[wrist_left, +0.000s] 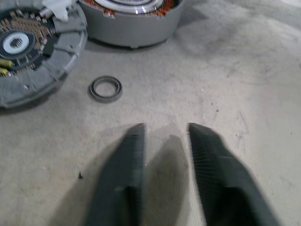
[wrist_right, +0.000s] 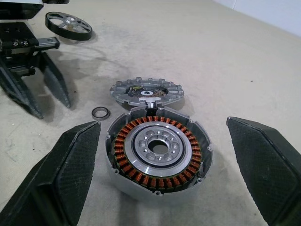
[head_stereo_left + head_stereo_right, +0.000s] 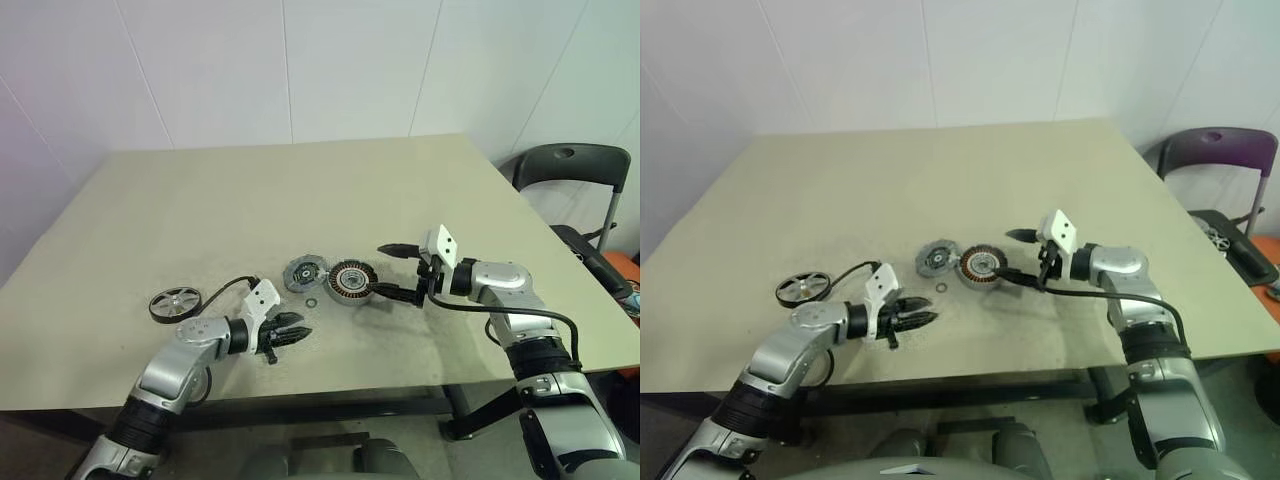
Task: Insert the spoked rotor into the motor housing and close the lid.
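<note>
Between wide right hand [image 2: 160,160] fingers: ribbed copper-wound motor housing [image 2: 159,153]; left hand [image 1: 164,160] narrow, empty.

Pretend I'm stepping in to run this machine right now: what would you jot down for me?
Left pincer: partly open, holding nothing, low over the table short of the small ring.
Right pincer: wide open, one finger on either side of the motor housing, not gripping it.
Spoked rotor: lying on the table far to the robot's left, untouched.
Lid: flat beside the housing, on its left.
Done: nothing inserted, housing open.
Left: fetch rotor, seat it in the housing, close the lid.
</note>
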Robot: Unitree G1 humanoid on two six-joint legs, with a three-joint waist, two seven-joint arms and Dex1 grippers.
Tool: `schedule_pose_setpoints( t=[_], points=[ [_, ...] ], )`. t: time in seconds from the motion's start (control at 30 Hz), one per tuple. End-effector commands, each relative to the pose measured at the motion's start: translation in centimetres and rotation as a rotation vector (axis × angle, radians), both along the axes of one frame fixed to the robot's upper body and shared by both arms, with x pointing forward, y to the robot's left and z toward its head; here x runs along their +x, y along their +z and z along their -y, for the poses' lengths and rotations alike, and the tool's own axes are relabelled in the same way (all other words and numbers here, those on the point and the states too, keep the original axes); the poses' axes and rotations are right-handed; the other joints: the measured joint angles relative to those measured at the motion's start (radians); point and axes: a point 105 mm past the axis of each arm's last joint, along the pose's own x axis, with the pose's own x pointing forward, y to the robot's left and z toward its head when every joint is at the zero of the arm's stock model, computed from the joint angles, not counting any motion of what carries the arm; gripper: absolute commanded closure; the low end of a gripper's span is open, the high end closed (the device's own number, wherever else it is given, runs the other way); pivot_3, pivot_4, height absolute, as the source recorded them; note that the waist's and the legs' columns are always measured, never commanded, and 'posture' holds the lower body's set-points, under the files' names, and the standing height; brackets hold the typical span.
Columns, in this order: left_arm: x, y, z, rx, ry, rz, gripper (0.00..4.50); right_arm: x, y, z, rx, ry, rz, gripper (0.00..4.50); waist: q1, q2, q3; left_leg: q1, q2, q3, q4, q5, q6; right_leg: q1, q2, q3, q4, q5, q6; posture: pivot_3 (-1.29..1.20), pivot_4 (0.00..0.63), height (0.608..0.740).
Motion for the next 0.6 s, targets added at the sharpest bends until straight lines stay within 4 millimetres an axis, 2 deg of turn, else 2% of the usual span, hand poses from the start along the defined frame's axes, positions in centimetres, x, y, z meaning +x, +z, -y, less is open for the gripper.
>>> schedule_pose_setpoints(
  t=[0.03, 0.2, 0.37, 0.6],
  points=[
    [0.7, 0.5, 0.1, 0.019, 0.005, 0.035, 1.68, 0.5, 1.7, -0.5, 0.020, 0.012, 0.057, 0.00, 0.000, 0.000, 0.000, 0.000, 0.000, 0.000, 0.000, 0.000, 0.000, 0.000, 0.000, 0.000, 0.000, 0.000, 0.000, 0.00, 0.000, 0.740],
    [0.9, -0.6, -0.3, 0.052, 0.023, 0.019, 0.04, 0.5, 1.8, -0.4, 0.019, 0.008, 0.060, 0.00, 0.001, 0.000, 0.000, 0.001, 0.000, 0.000, 0.000, 0.000, 0.000, 0.000, 0.000, 0.000, 0.000, 0.000, 0.000, 0.00, 0.000, 0.740],
    [1.0, -1.2, -0.5, 0.050, 0.034, 0.004, 0.04, 0.5, 1.8, -0.4, 0.018, 0.002, 0.065, 0.00, 0.000, 0.000, 0.000, 0.004, 0.000, 0.001, 0.000, 0.000, 0.000, 0.003, 0.000, 0.000, 0.001, 0.000, 0.000, 0.00, 0.000, 0.740],
    [2.5, -2.1, -0.1, 0.090, 0.071, 0.025, 0.04, 0.4, 1.8, -0.2, 0.018, -0.002, 0.067, 0.00, 0.003, 0.001, 0.000, 0.009, 0.000, 0.000, 0.004, 0.000, 0.000, 0.011, 0.000, 0.000, 0.001, -0.002, -0.002, 0.00, 0.000, 0.740]
  ],
)
